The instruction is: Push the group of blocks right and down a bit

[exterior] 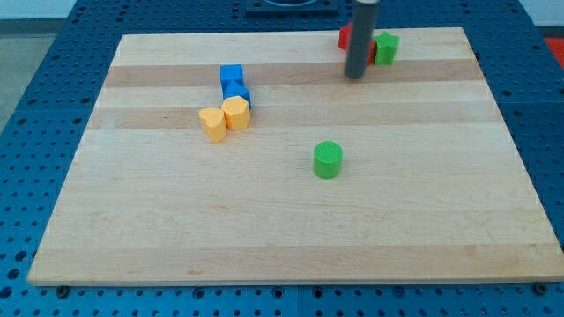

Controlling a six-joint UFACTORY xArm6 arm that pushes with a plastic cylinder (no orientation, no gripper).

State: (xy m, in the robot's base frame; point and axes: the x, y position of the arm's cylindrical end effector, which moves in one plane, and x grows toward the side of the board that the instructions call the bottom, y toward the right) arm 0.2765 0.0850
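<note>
A group of blocks sits left of the board's middle: a blue cube [231,76] at its top, a second blue block [238,92] just below it, a yellow hexagonal block [235,114] and a yellow heart-shaped block [212,123] at its lower left. All four touch or nearly touch. My tip [355,76] is near the view's top, well to the right of this group. It stands right beside a red block [345,38] and a green star-shaped block [385,47], which the rod partly hides.
A green cylinder [328,159] stands alone right of the board's middle, below my tip. The wooden board [291,238] lies on a blue perforated table [35,132]. The red and green blocks lie close to the board's top edge.
</note>
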